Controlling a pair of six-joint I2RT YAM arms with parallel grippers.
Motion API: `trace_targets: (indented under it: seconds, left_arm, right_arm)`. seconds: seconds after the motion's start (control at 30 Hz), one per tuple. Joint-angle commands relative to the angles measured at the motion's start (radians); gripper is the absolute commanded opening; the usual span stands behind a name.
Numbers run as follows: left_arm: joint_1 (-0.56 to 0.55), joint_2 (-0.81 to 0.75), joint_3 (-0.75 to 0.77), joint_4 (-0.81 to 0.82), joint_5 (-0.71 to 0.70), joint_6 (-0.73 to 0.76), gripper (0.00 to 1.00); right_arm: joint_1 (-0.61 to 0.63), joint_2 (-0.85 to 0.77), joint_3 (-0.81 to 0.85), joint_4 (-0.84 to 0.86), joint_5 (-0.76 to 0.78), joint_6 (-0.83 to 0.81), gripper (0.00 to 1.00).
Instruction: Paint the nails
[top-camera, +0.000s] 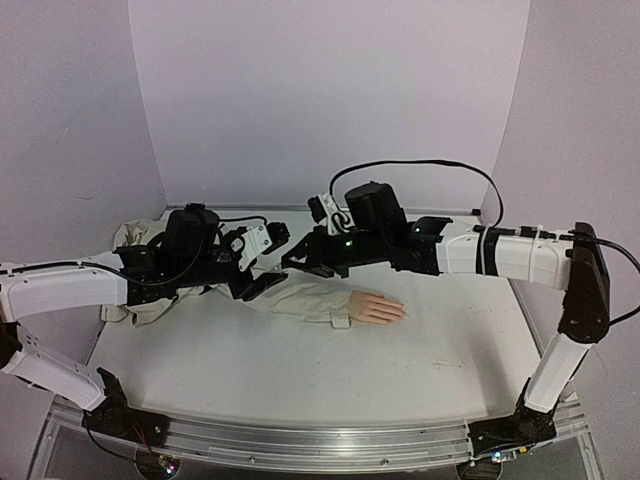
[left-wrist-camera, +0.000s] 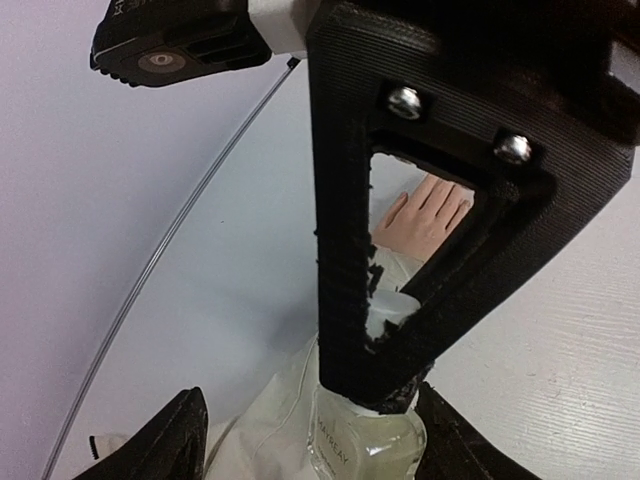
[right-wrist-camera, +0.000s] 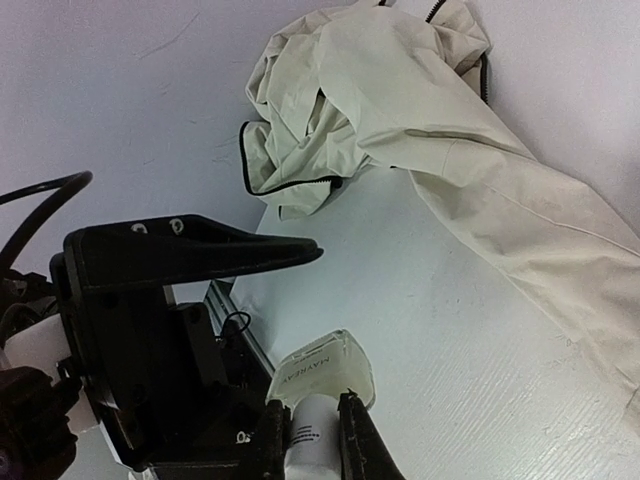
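where both reach inward above the sleeve (top-camera: 300, 297), right pincer (right-wrist-camera: 312, 425) clenches the bottle (right-wrist-camera: 325, 370), left pincer (left-wrist-camera: 310, 410) gapes.

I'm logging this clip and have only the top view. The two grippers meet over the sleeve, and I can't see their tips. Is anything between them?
Observer: Yes. The right wrist view shows the right gripper shut on the white cap of a small clear bottle.
Operator: And the left gripper?
Observer: In its own wrist view its fingers stand either side of the bottle's glass body, with a gap showing on one side.
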Motion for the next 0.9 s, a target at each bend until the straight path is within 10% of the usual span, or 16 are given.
trace_targets:
  seconds: [0.0,0.87]
  left_arm:
    - [-0.016,-0.037,-0.008,0.057,-0.075,0.059,0.71]
    - [-0.042,-0.011,-0.004,0.038,-0.063,0.127,0.42]
  right_arm:
    - [0.003,-0.053,0.016,0.052,0.048,0.020,0.00]
    - [0.021,-0.039,0.046,0.050,0.032,0.031,0.00]
